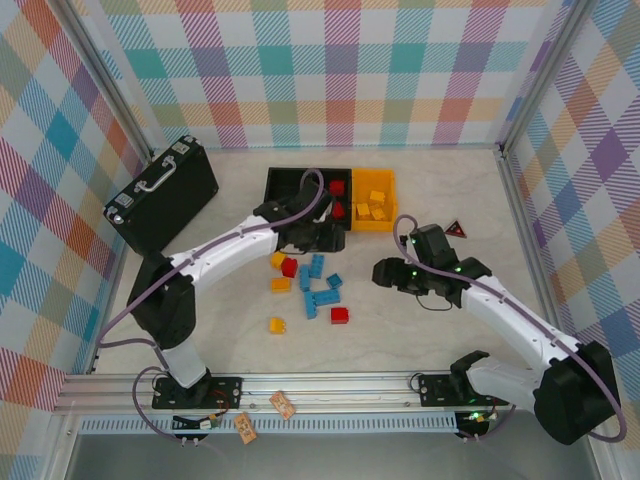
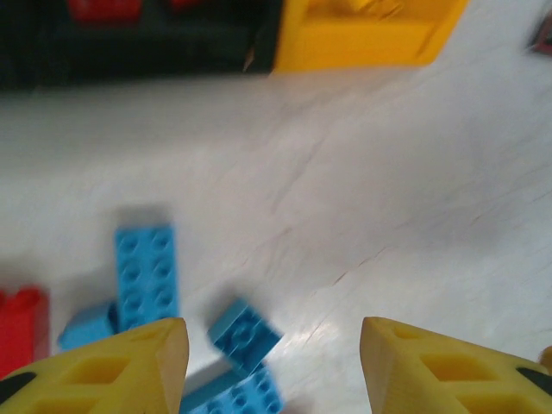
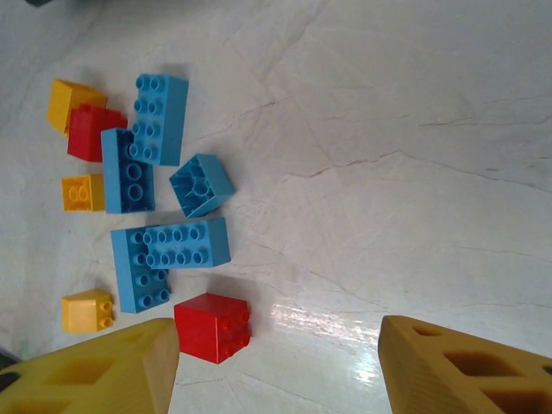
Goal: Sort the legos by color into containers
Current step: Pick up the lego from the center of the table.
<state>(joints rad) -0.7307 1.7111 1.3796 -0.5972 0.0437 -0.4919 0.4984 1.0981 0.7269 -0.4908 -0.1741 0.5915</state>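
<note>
I saw left gripper [image 2: 274, 336] and right gripper [image 3: 278, 336] open, empty; crowded blue bricks [image 3: 177, 246] risked a two-brick pinch.

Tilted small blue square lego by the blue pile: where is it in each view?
Top external: tilted blue square lego, near centre.
Left wrist: same lego, bottom, left of centre.
Right wrist: same lego, left of centre, mid-height.
Shared landmark: long blue lego nearby.
</note>
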